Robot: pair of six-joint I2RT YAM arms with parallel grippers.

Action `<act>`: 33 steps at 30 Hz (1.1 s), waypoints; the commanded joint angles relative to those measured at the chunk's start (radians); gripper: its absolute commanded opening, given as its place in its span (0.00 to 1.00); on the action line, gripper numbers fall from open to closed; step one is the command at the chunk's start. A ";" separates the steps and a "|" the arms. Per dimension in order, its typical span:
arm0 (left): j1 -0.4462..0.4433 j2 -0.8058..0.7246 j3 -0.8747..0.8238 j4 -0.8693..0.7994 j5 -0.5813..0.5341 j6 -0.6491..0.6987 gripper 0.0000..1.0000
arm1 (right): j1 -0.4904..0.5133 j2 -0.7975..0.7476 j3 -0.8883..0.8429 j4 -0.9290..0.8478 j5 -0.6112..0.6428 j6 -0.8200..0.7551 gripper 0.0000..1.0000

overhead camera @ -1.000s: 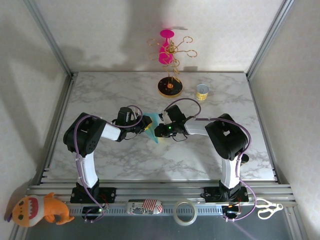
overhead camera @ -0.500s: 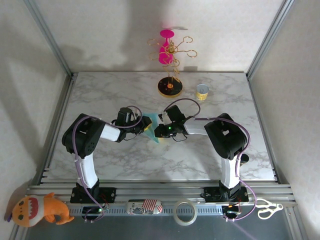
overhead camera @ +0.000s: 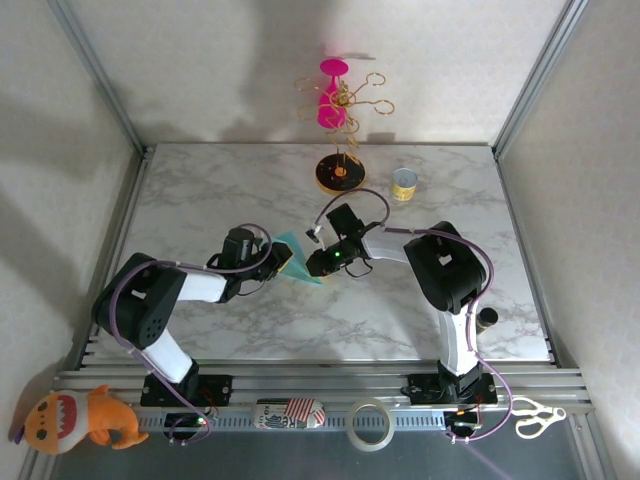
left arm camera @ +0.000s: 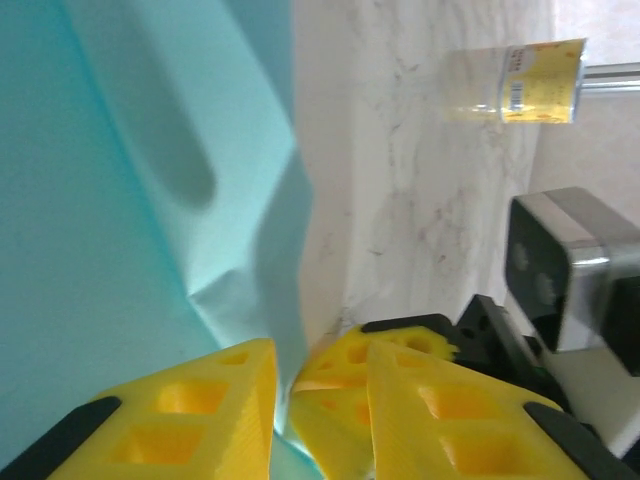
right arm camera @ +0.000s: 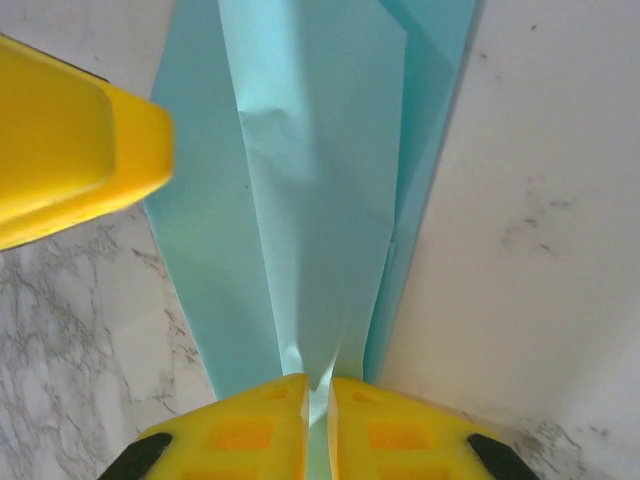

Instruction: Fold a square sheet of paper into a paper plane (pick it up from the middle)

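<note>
Marble bench [overhead camera: 200, 200] inside a white-walled cell, seen from above and from both wrists. Teal paper [overhead camera: 297, 262], already folded into a long, narrowing wedge, sits at mid-bench between the two tools, well apart from the stand [overhead camera: 340, 173] and tin [overhead camera: 403, 184] at the back. Left tool [overhead camera: 281, 264]: fingers drawn narrow, beside the paper but holding nothing. Right tool [overhead camera: 318, 262]: fingers almost together, nipping the narrow end, with the layers running straight into the gap. Compared with a second ago, the left arm has swung its elbow outward and low, drawing its tool toward the near left, and the paper now shows as a flatter, broader triangle. Judged meaning: a wing is being spread or creased, and the plane is not yet finished.
</note>
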 commanded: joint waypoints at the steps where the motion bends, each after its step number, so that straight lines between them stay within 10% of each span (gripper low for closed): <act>1: -0.007 0.009 0.033 -0.004 -0.004 0.022 0.27 | -0.001 0.044 0.002 -0.071 0.014 -0.059 0.16; 33: -0.006 0.205 0.081 -0.002 0.006 0.024 0.18 | -0.033 -0.153 -0.127 0.025 0.008 0.304 0.30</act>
